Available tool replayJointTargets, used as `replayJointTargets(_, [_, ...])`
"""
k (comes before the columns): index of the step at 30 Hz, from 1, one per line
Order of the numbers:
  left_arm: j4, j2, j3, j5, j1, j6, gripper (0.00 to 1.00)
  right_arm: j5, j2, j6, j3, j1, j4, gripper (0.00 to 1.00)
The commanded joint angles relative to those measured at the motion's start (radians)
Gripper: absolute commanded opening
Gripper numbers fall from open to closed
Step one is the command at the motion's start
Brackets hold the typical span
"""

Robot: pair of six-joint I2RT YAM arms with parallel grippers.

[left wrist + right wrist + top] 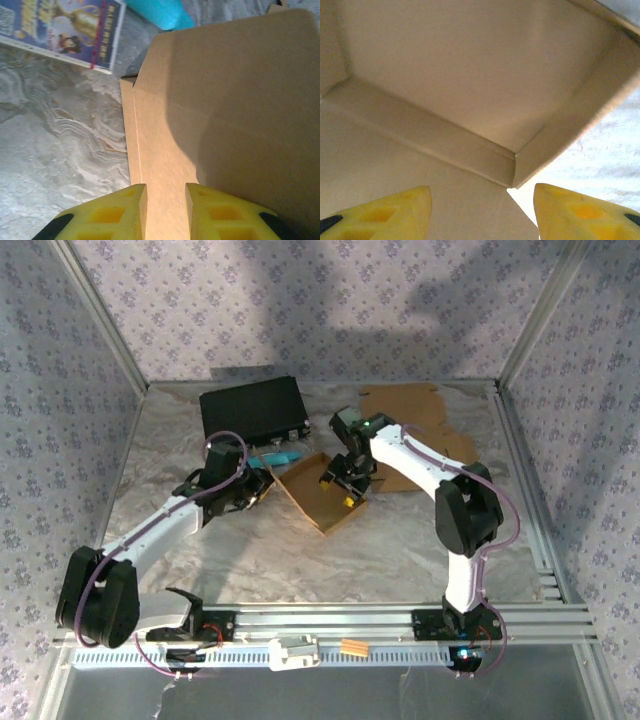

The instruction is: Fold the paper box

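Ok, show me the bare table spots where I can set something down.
Widest bare stretch: front of the table, between left arm and right arm, nearer than the paper box. A smaller patch lies left of the black case, by the wall. Crowded: the middle, around box, teal object and flat cardboard.

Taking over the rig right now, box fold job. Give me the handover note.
Left gripper: jaws narrowly apart at the left edge of the paper box; can't tell whether it is gripping.
Right gripper: open, over an inside corner of the box, holding nothing.
Box: mid-table between the two grippers; flat cardboard lies behind it to the right.
Done: two walls stand up at one corner.
Left: probably the remaining walls and closing; the top is open.
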Motion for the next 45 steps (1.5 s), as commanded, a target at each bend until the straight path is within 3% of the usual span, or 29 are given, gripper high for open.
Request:
replayJointTargets(1, [-0.003, 0.022, 0.045, 0.005, -0.006, -0.004, 0.26, 0.111, -0.084, -0.303, 0.107, 0.021, -0.082, 0.58])
replayJointTargets(4, [-0.001, 0.053, 0.066, 0.016, -0.007, 0.009, 0.26, 0.109, -0.138, -0.438, 0.14, 0.032, -0.052, 0.55])
replayJointTargets(8, [0.01, 0.08, 0.087, 0.017, -0.011, 0.013, 0.26, -0.012, -0.151, -0.676, 0.219, 0.078, -0.054, 0.54])
replayJointTargets(14, [0.013, 0.103, 0.118, 0.022, -0.016, 0.021, 0.26, -0.032, -0.057, -0.763, 0.365, 0.17, -0.154, 0.54])
replayJointTargets(21, [0.012, 0.111, 0.128, 0.022, -0.019, 0.021, 0.26, 0.022, 0.031, -0.746, 0.461, 0.238, -0.189, 0.5])
replayJointTargets(31, [0.016, 0.117, 0.132, 0.029, -0.019, 0.022, 0.25, 0.079, 0.176, -0.715, 0.641, 0.257, -0.285, 0.4])
replayJointTargets(36, [0.01, 0.115, 0.14, 0.025, -0.019, 0.031, 0.25, 0.116, 0.199, -0.687, 0.66, 0.258, -0.312, 0.26])
replayJointTargets(41, [-0.069, 0.093, 0.192, -0.002, -0.019, 0.074, 0.33, 0.159, 0.196, -0.591, 0.665, 0.251, -0.298, 0.01])
replayJointTargets(45, [-0.217, 0.022, 0.263, -0.092, -0.019, 0.145, 0.42, 0.218, 0.174, -0.466, 0.674, 0.244, -0.261, 0.0])
